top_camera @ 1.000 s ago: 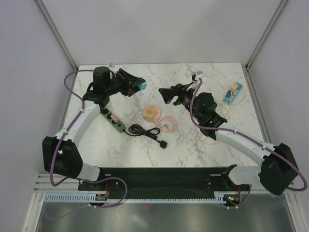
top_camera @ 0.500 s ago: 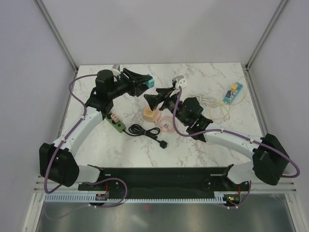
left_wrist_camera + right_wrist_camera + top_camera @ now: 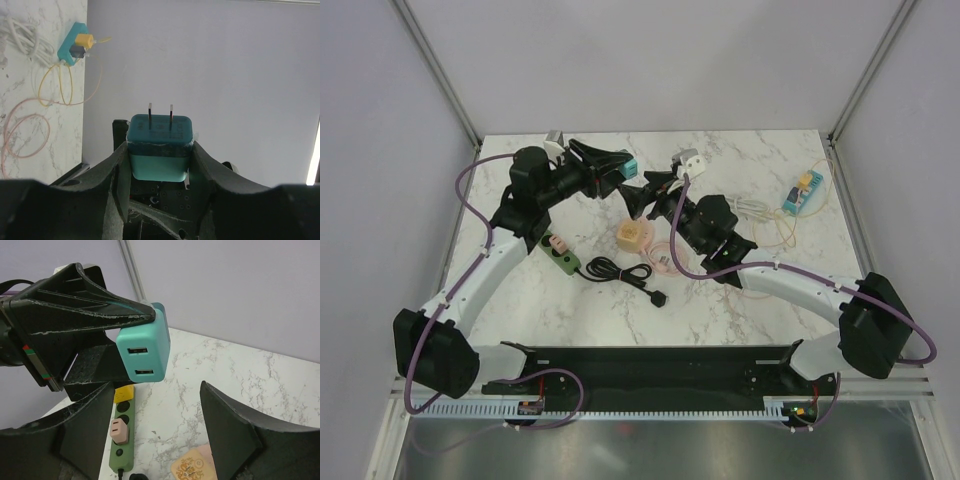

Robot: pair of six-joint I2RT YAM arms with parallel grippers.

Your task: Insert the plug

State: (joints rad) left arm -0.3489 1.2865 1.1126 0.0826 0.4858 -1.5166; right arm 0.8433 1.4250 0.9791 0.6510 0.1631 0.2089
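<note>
Toward the left edge of the marble table (image 3: 580, 310) lies a green power strip (image 3: 563, 256). It is flat with its sockets facing up, and a small pink adapter (image 3: 556, 243) is seated in one of them. Just right of the strip, a black cord (image 3: 620, 272) lies coiled and loose.

Above these, off the surface, your left gripper (image 3: 620, 172) is clamped on the teal plug (image 3: 631, 168), a squat charger block with two ports. The left wrist view shows the fingers (image 3: 117, 165) pressing its two flat sides. Both metal prongs stick out bare beyond the fingertips, a hold that looks chosen so the prongs can enter a socket unobstructed. The plug hangs in the air over the far half of the table, not yet above the strip.

Just right of the plug, your right gripper (image 3: 642, 195) faces its port side. The jaws stand apart and hold nothing. In the right wrist view its fingers (image 3: 230, 430) frame the block without touching it. It seems poised to steady or take over the plug.

On the table near the right gripper sit a peach cube (image 3: 631, 235) and a pink cable loop (image 3: 665, 258).

Near the right edge, well apart, a small teal socket block (image 3: 802, 192) carries a yellow plug (image 3: 808, 181).
</note>
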